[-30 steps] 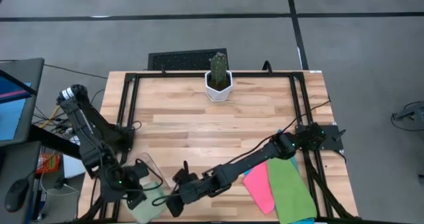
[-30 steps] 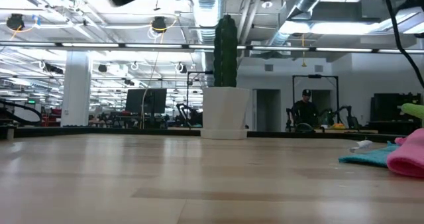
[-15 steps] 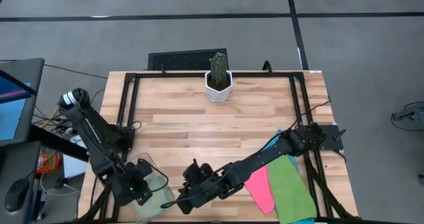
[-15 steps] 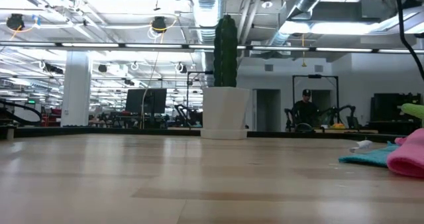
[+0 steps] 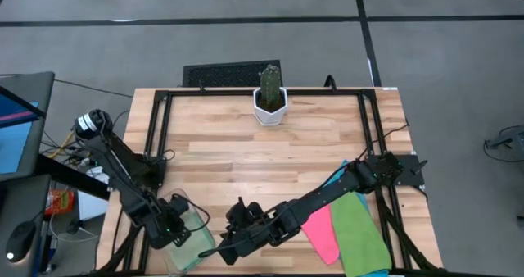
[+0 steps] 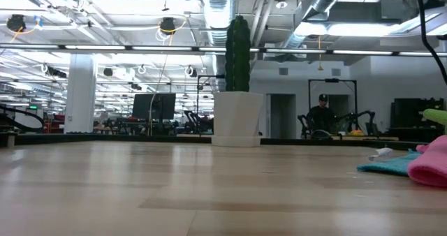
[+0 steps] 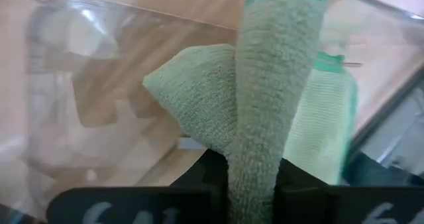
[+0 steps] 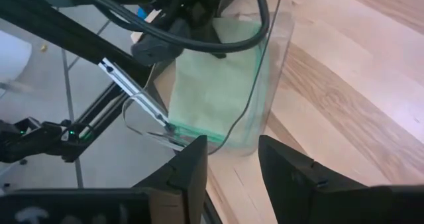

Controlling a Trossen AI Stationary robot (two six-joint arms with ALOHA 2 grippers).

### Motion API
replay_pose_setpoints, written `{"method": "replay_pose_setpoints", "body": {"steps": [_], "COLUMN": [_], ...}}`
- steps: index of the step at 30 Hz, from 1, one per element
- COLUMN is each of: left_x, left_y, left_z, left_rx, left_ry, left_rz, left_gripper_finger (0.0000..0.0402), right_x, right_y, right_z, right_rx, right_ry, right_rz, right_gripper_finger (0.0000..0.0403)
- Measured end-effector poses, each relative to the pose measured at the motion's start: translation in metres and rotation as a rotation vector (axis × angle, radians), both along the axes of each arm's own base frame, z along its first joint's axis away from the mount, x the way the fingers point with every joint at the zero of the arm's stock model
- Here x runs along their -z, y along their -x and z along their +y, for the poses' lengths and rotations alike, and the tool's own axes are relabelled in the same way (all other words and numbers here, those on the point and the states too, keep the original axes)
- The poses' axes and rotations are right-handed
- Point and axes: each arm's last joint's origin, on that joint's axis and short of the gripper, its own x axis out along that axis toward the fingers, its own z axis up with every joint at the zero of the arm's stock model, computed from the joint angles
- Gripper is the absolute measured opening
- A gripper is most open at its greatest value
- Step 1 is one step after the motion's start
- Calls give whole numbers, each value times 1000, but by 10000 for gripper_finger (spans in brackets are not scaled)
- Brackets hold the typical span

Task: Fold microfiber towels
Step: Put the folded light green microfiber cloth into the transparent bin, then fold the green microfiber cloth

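The left gripper (image 5: 176, 232) sits over the clear bin (image 5: 195, 228) at the tabletop's near left corner. Its 2 fingers are pinched tight on a light green towel (image 7: 255, 111), which hangs into the bin. More green cloth (image 8: 212, 85) lies flat inside. The right gripper (image 5: 223, 250) waits just beside the bin at the near edge, fingers (image 8: 189, 171) apart and holding nothing. Pink (image 5: 321, 232) and green (image 5: 360, 232) towels lie near the right corner, with what looks like a blue one under them.

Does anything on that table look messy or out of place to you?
Yes: the pink towel and green towel lie unfolded and overlapping near the right front corner. The left tool pinches a bunched light green towel over the clear bin.
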Motion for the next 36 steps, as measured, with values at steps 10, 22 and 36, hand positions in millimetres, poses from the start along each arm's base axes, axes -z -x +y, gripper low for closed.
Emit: {"method": "replay_pose_setpoints", "body": {"steps": [10, 22, 36], "left_x": [5, -23, -66], "left_y": [7, 23, 39], "left_z": [10, 31, 60], "left_rx": [25, -45, -147], "left_ry": [-103, 6, 234], "left_rz": [76, 112, -106], "left_gripper_finger": [160, 269, 265], "right_x": [0, -22, -103], "right_y": [-1, 11, 80], "right_z": [-2, -12, -49], "right_rx": [2, 18, 102], "right_ry": [-3, 41, 262], "right_rz": [1, 7, 57], "right_gripper_finger": [159, 159, 159]}}
